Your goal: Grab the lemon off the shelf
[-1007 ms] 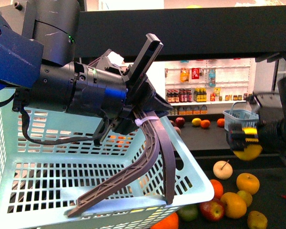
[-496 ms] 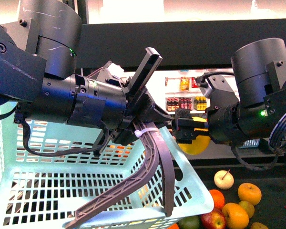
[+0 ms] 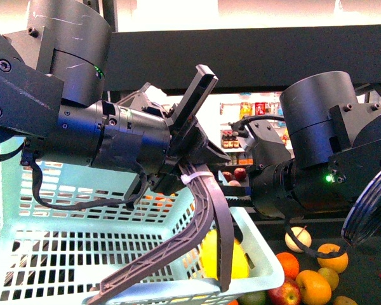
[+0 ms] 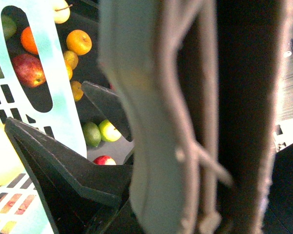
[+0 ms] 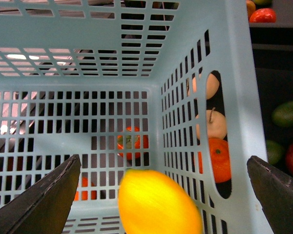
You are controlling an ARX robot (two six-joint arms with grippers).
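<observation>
My right gripper [image 5: 162, 163], clamped on the lemon [image 5: 158, 202] half a second ago, now gapes wide over the pale-blue basket [image 3: 63, 254] with the lemon loose inside, off the shelf [image 3: 241, 57], so the pick looks done, while my left gripper [image 3: 197, 168] grips the basket handle [image 3: 206, 216].

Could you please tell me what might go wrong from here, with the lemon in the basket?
The lemon is blurred, probably in motion; it could bounce inside the basket. The left tool holds the basket only by its handle, so added weight may swing it. The open right tool sits over the basket and could catch its rim when withdrawing.
</observation>
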